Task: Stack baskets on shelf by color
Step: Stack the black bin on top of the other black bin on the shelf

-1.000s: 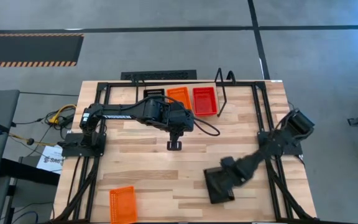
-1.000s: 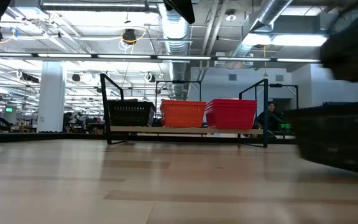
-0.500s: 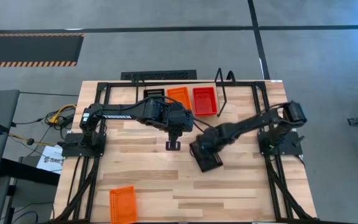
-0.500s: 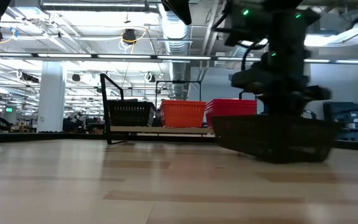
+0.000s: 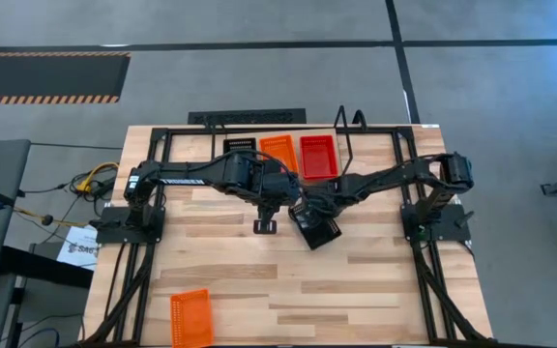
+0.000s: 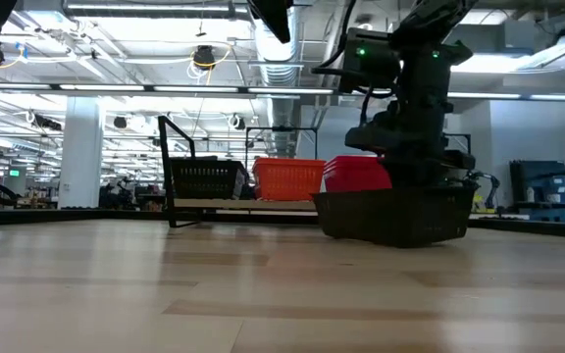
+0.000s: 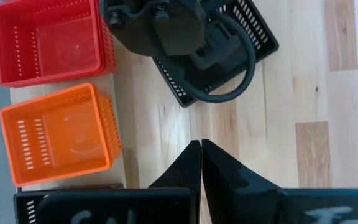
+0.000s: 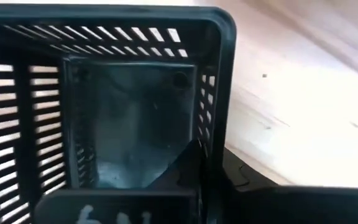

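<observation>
left fingers (image 7: 201,163) together, right arm (image 5: 375,182) extended

Bright even overhead light, soft shadows, glare from ceiling lamps (image 6: 464,62), sharp focus

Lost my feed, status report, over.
Right gripper clamped on black basket's wall, mid-table. Left gripper shut, empty, alongside. Shelf ahead.
</observation>
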Controlling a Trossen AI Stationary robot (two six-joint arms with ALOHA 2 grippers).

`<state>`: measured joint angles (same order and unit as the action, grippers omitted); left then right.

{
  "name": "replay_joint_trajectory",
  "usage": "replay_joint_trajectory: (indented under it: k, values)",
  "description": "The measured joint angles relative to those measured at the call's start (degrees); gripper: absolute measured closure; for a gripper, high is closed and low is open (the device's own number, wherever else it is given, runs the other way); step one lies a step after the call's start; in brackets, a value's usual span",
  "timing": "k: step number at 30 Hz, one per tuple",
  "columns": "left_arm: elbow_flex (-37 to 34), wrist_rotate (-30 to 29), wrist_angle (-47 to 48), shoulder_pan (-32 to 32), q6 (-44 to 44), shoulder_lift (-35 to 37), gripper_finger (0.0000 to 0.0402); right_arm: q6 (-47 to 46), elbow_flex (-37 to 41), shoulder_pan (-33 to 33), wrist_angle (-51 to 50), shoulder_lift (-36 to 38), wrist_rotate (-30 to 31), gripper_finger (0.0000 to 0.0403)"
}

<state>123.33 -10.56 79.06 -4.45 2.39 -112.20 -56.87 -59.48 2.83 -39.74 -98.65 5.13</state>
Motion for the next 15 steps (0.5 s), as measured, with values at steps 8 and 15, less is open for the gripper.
replay_joint_trajectory:
  k: [8,15]
  values:
    - [0.0,-0.02,0.05,0.0,0.04,0.0,0.0401,2.1,0.0,-0.07,-0.16,0.0,-0.69,0.0313]
    - [0.0,-0.03,0.03,0.0,0.07,0.0,0.0401,4.82,-3.65,0.69,-1.23,0.0,-1.18,0.0253]
